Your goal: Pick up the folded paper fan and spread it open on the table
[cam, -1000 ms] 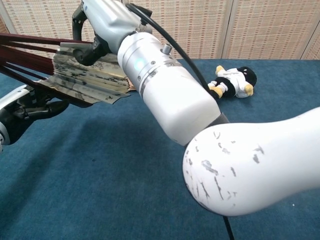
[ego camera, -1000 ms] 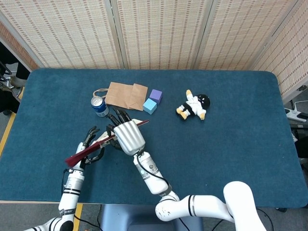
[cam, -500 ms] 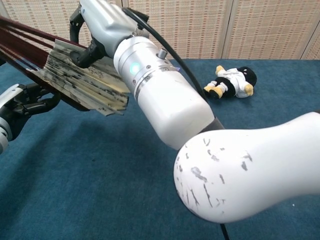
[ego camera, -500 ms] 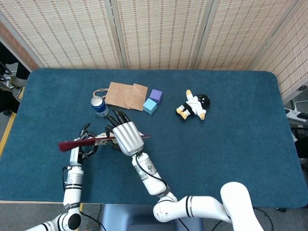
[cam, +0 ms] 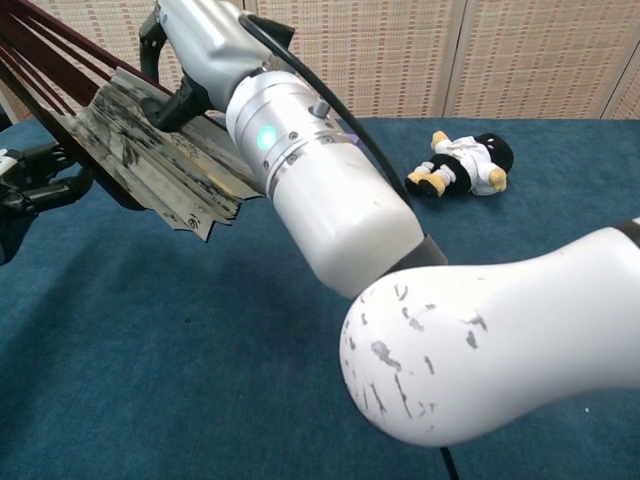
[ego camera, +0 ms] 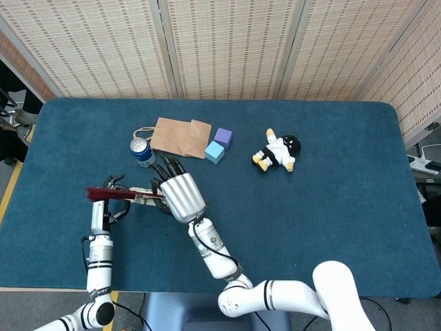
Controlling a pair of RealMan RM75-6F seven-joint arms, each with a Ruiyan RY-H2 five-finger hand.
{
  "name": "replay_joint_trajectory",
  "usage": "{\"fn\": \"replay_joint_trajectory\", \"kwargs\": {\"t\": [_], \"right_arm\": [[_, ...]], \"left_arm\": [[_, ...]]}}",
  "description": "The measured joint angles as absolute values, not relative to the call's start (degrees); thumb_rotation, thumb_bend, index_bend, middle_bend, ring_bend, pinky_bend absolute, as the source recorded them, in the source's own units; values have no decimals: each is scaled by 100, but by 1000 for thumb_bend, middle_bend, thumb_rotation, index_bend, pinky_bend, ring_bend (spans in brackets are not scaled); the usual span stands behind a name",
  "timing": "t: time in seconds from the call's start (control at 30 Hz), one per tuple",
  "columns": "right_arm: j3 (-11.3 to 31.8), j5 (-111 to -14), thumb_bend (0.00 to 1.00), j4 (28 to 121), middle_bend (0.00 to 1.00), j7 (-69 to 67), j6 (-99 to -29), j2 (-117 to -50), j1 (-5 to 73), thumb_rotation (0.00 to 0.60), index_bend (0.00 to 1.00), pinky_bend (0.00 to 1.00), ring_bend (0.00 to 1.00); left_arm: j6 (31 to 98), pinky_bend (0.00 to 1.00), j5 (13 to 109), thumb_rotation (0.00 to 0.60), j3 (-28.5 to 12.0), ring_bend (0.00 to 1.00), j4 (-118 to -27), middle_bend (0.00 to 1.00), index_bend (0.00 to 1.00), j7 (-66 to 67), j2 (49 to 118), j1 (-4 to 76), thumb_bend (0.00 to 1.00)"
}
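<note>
The paper fan [ego camera: 122, 195] has dark red sticks and printed pleats [cam: 165, 160]. It hangs partly spread above the table's left side. My right hand [ego camera: 180, 195] grips its right end, with its back towards the head camera; the chest view shows this hand [cam: 205, 45] at the top, over the pleats. My left hand [ego camera: 109, 204] holds the sticks' left end. In the chest view the left hand [cam: 30, 185] sits at the left edge under the lowest stick. How the fingers close on the sticks is partly hidden.
Behind the hands stand a soda can [ego camera: 142, 152], a flat brown paper bag [ego camera: 180, 136], a light blue cube [ego camera: 214, 152] and a purple cube [ego camera: 222, 136]. A plush toy [ego camera: 277, 152] lies at centre right. The blue table [ego camera: 331, 207] stretches to the right.
The left hand moved left and away, swinging the sticks from a downward slant to nearly level. The pleats have spread wider. The right hand stayed roughly in place.
</note>
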State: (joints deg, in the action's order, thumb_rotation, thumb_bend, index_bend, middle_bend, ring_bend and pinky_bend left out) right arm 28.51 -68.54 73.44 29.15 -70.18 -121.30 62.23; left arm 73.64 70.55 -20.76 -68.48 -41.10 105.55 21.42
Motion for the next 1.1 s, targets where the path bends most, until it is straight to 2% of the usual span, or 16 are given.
{"fn": "replay_joint_trajectory", "kwargs": {"t": [0.27,0.5,0.7,0.87,1.1], "right_arm": [[2681,-7152,666,7826,222,2938,-7143,-11625,6009,600,737,143,0],[2320,-7460,667,8798,222,3024,-7248,-10781,5586,600,736,142,0],[1793,-7638,666,9357,222,3054,-7355,-10226,5080,600,736,111,0],[1586,-7789,667,9487,222,3013,-7391,-10011,4893,600,736,93,0],[1266,-8063,667,9721,222,3045,-7424,-9835,4697,600,730,72,0]], "left_arm": [[7476,80,7143,600,-2276,0,-5952,189,768,-4044,10520,2324,776],[7663,80,7240,600,-2368,0,-4922,186,749,-4088,10633,2514,766],[7715,59,7412,600,-2204,0,-4103,112,598,-4101,10834,2645,687],[7777,48,7590,600,-2006,0,-3350,78,471,-4097,11094,2767,612],[7887,36,7751,600,-1765,0,-2567,35,287,-4140,11400,2865,585]]}}
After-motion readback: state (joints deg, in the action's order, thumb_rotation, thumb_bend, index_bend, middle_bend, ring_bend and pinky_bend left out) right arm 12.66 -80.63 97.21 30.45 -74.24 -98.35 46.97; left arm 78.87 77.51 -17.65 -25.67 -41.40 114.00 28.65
